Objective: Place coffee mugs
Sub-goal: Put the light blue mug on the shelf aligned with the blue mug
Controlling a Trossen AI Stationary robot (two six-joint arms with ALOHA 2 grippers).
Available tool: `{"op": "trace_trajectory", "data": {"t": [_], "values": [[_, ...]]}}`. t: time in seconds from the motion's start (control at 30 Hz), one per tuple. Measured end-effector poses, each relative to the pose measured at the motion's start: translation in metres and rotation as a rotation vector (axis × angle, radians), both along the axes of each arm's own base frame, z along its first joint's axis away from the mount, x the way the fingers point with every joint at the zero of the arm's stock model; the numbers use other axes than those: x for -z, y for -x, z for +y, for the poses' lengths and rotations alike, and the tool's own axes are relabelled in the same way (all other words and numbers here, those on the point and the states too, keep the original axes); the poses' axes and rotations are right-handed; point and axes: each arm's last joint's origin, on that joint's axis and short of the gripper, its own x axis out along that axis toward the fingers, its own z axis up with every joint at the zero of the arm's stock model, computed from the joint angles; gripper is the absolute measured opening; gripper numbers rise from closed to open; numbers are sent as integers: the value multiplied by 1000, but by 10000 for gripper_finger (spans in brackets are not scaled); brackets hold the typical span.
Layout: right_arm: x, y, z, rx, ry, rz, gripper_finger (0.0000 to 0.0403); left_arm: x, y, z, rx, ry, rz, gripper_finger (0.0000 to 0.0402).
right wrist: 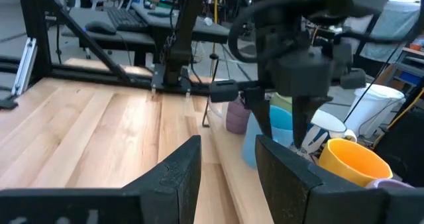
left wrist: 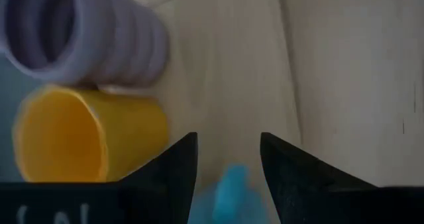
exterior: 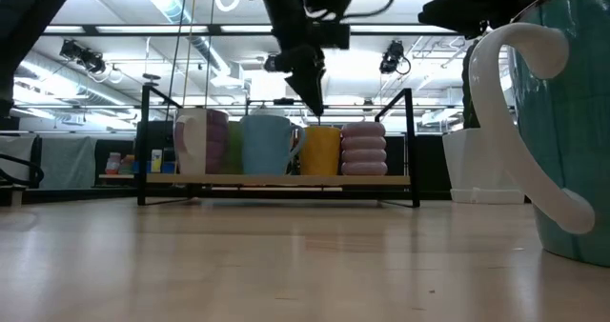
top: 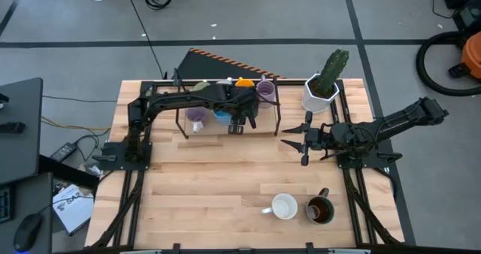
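Note:
A low wire rack (top: 276, 113) stands at the table's far side and holds several mugs upright on its wooden shelf. They are a lavender mug (top: 197, 116), a blue mug (top: 222, 117), an orange mug (top: 244, 82), a ribbed lavender mug (top: 265, 89), a green one (top: 201, 86) and a white one (top: 225, 81). My left gripper (top: 240, 122) hangs open over the rack, fingers pointing down, its tips (exterior: 313, 98) just above the blue mug (exterior: 267, 143). In the left wrist view a bit of the blue mug (left wrist: 232, 187) shows between the fingers. A teal mug (top: 284, 207) and a dark brown mug (top: 321, 209) stand near the table's near edge. My right gripper (top: 289, 137) waits open, right of the rack.
A white faceted pot with a green cactus (top: 319, 92) stands at the rack's right end, just beyond my right arm. Bare wood lies between the rack and the two near mugs. The teal mug's handle (exterior: 515, 122) fills the low view's right side.

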Motion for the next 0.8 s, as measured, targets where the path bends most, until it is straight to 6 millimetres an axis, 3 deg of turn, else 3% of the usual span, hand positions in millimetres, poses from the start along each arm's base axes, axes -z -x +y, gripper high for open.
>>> {"op": "trace_trajectory", "data": {"t": [0.37, 0.8], "values": [[2, -5, 1, -20, 20, 1, 148, 34, -4, -1, -77, -57, 171, 172], [2, -6, -1, -6, 16, -2, 148, 37, -3, -34, -10, -88, 263, 172]]}}
